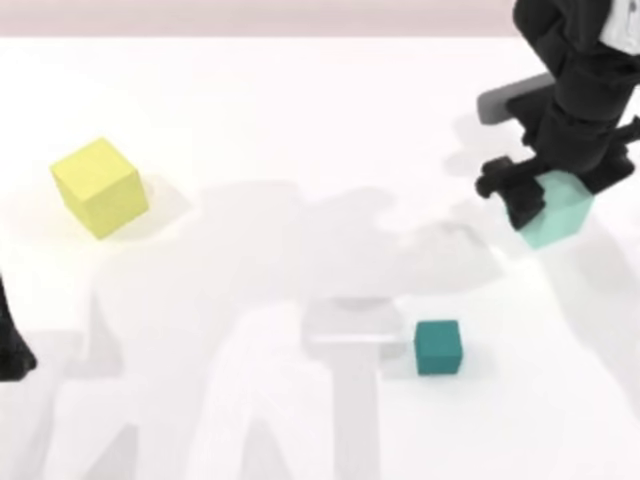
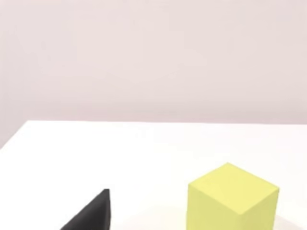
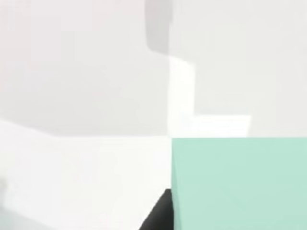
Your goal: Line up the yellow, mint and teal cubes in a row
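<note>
The right gripper (image 1: 540,195) grasps the mint cube (image 1: 562,212) near the bench's (image 1: 300,120) right edge. The teal cube (image 1: 437,347) sits mid-front, the yellow cube (image 1: 99,187) by the left edge, open surface between. The left gripper (image 1: 12,352) is parked at the left edge; whether clenched, I cannot tell.

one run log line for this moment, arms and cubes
right tool: over mint cube, top view's right | left arm: parked left edge | yellow cube: far left | teal cube: near centre-right | row: not formed
</note>
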